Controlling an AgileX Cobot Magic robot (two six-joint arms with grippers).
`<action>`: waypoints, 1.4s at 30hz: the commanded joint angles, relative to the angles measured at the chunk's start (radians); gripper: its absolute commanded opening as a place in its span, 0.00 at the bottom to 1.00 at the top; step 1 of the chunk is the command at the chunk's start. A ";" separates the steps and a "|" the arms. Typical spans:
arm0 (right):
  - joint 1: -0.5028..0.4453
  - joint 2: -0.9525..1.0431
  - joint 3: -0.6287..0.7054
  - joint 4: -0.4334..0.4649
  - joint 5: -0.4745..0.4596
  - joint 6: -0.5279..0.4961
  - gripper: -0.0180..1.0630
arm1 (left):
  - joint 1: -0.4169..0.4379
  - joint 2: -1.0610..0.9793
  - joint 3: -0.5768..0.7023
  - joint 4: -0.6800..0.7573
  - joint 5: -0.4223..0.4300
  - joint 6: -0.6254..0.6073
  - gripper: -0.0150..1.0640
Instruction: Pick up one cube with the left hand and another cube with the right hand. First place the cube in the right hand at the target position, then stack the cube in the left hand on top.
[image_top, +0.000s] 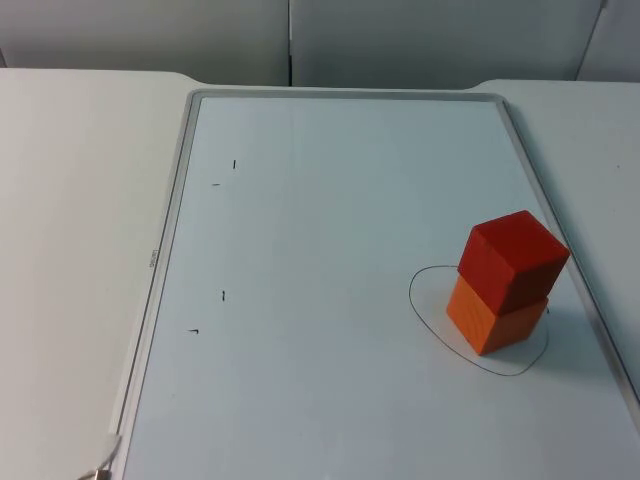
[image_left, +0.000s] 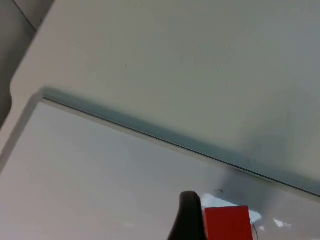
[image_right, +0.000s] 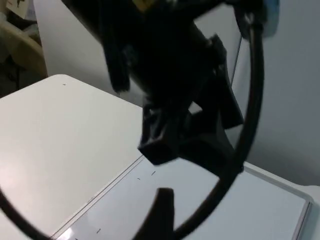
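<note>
Nearest on the whiteboard (image_top: 330, 420), which lay flat on the table (image_top: 70, 200), the pen-drawn ring (image_top: 428, 322) marked the target at the near right, just inside the board's right frame. In it sat the orange cube (image_top: 495, 322), flat on the board, w/ the red cube (image_top: 513, 260) stacked on top, touching, turned a little vs. the lower one and overhanging slightly toward the right-far side. Judging from that, the stacking looked done, both cubes at target. Handling, as a guess: they looked like painted wood or hard plastic blocks, stiff, light, smooth-faced so somewhat slippery; not fragile. Best hold would be across two opposite flat side faces, mid-height, square to the faces rather than on corners; the stack would tip easily if the top one got nudged sideways, since it sat offset. A few small pen ticks (image_top: 222, 295) dotted the board's left half, further marks (image_top: 235, 164) toward the far left. In the left wrist view the red cube (image_left: 226, 223) showed just beside a black fingertip (image_left: 187, 215), close but w/ a thin gap, not pinched as far as I could see; whether the left gripper was released or clenched couldn't be told. In the right wrist view one fingertip (image_right: 159, 210) stood over the board's left edge (image_right: 107, 187), well apart from the cubes; right gripper state also couldn't be told. Far off, the grey wall (image_top: 300, 40) closed the scene.
</note>
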 joint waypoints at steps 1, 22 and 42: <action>0.005 -0.007 0.001 -0.001 -0.011 -0.001 0.75 | -0.007 -0.070 0.021 -0.001 0.010 -0.010 0.62; 0.005 -0.007 0.003 -0.001 0.006 -0.008 0.75 | -0.007 -0.872 0.888 0.139 -0.150 -0.089 0.62; 0.005 -0.007 0.003 -0.001 0.026 -0.008 0.75 | -0.007 -1.575 1.404 0.224 -0.206 -0.401 0.62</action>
